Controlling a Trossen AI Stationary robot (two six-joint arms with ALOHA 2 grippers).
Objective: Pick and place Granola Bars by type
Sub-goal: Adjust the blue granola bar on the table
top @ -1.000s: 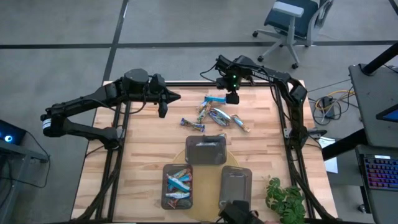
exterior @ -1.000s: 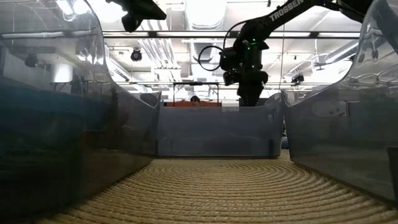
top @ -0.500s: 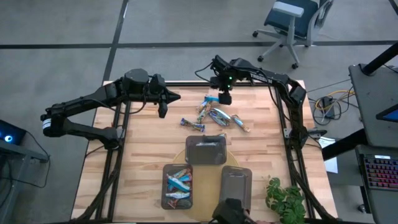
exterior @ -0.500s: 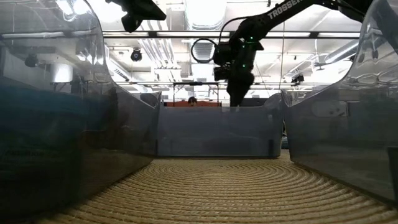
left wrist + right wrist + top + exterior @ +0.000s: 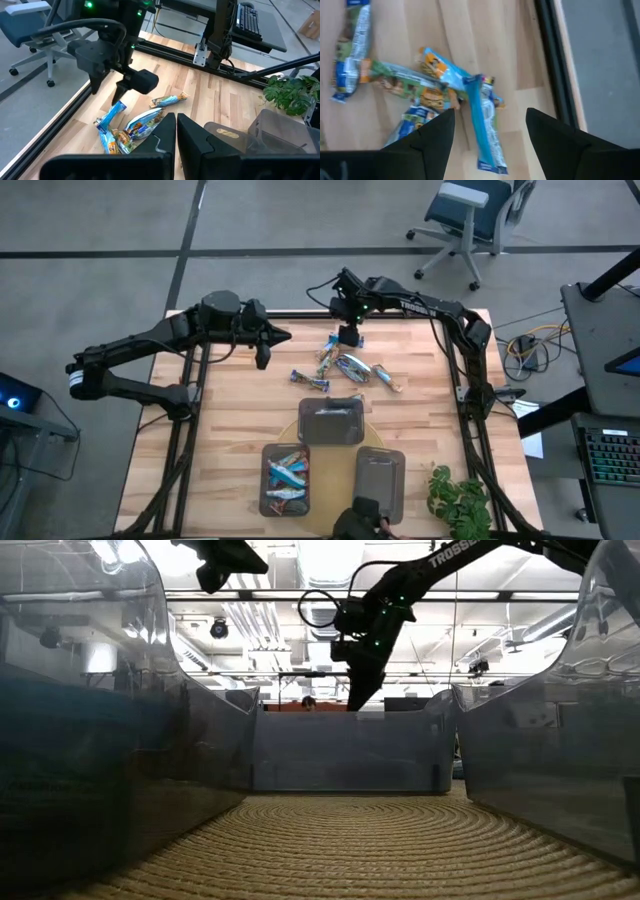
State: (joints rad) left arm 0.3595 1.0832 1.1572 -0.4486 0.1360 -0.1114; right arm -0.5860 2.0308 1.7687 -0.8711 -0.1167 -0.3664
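Observation:
Several granola bars (image 5: 340, 358) in blue, green and silvery wrappers lie loose on the wooden table near its far edge; the right wrist view shows a blue bar (image 5: 485, 120) lying flat just below the fingers. My right gripper (image 5: 347, 336) hangs open above the far end of this pile (image 5: 142, 121), touching nothing. My left gripper (image 5: 262, 352) waits shut in the air at the far left, holding nothing. More bars (image 5: 286, 472) lie in the near left tray.
Three dark grey trays stand on a round woven mat (image 5: 292, 434): one in the middle (image 5: 331, 422), one near left (image 5: 268, 492) and one near right (image 5: 378, 480). A potted plant (image 5: 458, 500) sits at the near right corner. Black frame rails (image 5: 455, 370) edge the table.
My right gripper has moved toward the table's left, along the far edge, to a spot over the far end of the bar pile. It has tipped, so its fingers now slant instead of pointing straight down. It stays open. The bars have not moved.

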